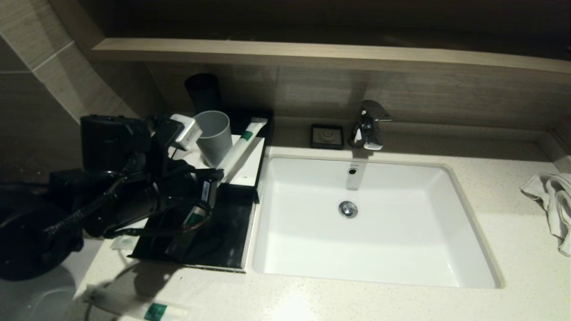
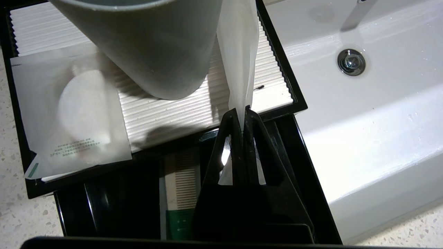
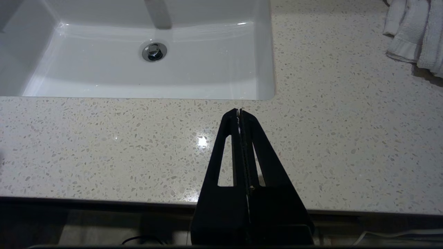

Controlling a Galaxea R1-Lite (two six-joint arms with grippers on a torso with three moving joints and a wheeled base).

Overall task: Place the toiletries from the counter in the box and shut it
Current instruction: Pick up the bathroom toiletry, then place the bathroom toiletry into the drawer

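My left gripper (image 2: 242,110) is shut on the end of a long white toiletry packet (image 2: 238,52) with a green label (image 1: 246,133). The packet slants up across the white ribbed tray (image 2: 166,114), beside a grey cup (image 2: 148,45) that stands on the tray. The open black box (image 1: 214,240) lies just in front of the tray, under my left gripper (image 1: 218,174). A comb packet (image 2: 180,183) lies inside the box. A flat translucent packet (image 2: 76,114) rests on the tray. Another white packet with a green label (image 1: 147,308) lies on the counter at the front left. My right gripper (image 3: 239,110) is shut and empty above the counter's front edge.
The white sink (image 1: 374,223) fills the middle, with a chrome tap (image 1: 370,125) and a small black dish (image 1: 327,136) behind it. A white towel (image 1: 555,205) lies at the far right. A black cup (image 1: 203,91) stands behind the tray.
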